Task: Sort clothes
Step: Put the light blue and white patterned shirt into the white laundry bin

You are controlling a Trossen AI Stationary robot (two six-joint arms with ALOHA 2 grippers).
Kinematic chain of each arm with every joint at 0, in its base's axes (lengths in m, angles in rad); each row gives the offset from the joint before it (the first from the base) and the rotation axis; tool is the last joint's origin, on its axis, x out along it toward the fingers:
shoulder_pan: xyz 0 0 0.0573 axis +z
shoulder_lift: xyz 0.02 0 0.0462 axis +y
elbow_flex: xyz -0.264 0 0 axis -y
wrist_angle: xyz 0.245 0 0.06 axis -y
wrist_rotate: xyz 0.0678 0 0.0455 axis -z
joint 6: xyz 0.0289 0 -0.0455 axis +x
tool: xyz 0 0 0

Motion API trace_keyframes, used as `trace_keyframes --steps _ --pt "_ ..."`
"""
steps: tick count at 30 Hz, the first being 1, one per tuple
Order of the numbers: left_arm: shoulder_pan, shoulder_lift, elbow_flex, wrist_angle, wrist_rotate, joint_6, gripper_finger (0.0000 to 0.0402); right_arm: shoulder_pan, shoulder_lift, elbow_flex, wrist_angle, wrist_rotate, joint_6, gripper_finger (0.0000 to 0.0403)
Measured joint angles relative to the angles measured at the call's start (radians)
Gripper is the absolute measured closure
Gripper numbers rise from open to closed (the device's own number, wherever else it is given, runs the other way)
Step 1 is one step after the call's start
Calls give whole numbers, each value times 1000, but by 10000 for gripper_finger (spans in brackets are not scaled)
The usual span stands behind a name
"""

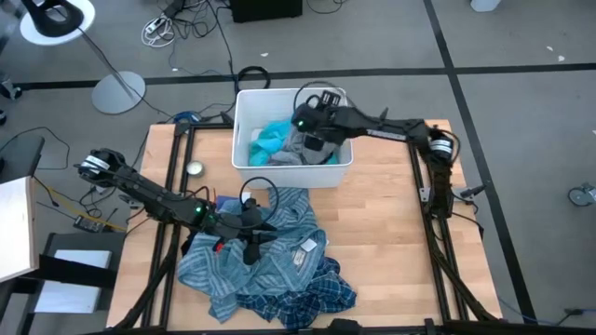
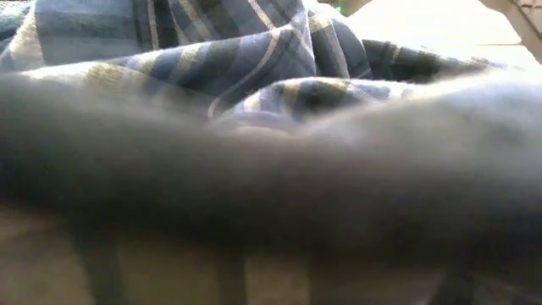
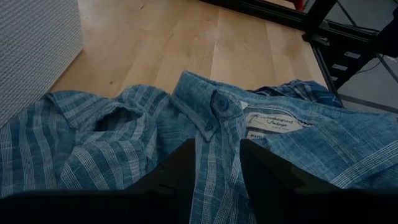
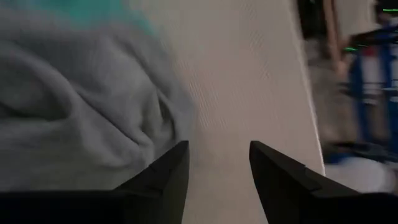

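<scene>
Left gripper (image 3: 216, 165) spread over striped shirt (image 3: 124, 137) on table (image 1: 391, 233); right gripper (image 4: 217, 163) spread inside bin (image 1: 244, 130) beside grey garment (image 4: 74, 106).

Wooden tabletop (image 1: 391, 233) carries a white bin (image 1: 244, 140) at its far edge. Heap of blue striped and plaid clothes (image 1: 279, 270) lies on the near-left part. Small round object (image 1: 195, 168) sits beside the bin.

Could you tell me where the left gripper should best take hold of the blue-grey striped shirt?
Probably the raised buttoned collar band of the blue-grey striped shirt, approached from above: it stands up as a thick fold beside the white label, directly ahead of the open left gripper.
</scene>
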Motion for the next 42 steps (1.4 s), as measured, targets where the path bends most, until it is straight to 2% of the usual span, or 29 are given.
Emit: trace_keyframes --steps 3,9,11,14,20,28,31,36,40,42 --pt "0 0 0 0 0 0 270 -17 -73 1 44 -206 62 235" --pt "0 0 0 1 0 0 270 -89 -213 2 40 -714 226 235" --pt "0 0 0 1 0 0 270 -109 -252 2 5 -829 261 235" --pt "0 0 0 10 0 0 271 -110 -311 2 -106 -906 282 235" --pt "0 0 0 68 -1 0 271 -23 -461 -61 -324 -898 296 239" --pt "1 0 0 138 -14 0 271 230 -790 -305 -348 -705 502 239" --pt "2 0 0 148 -25 -1 271 353 -924 -435 -330 -623 637 239" --pt "2 0 0 253 -92 -9 271 560 -1112 -686 -236 -512 850 240" --pt "2 0 3 352 -38 64 271 681 -1204 -896 -70 -454 941 241" --pt "2 -11 26 311 -21 85 271 722 -1222 -994 39 -437 954 241"
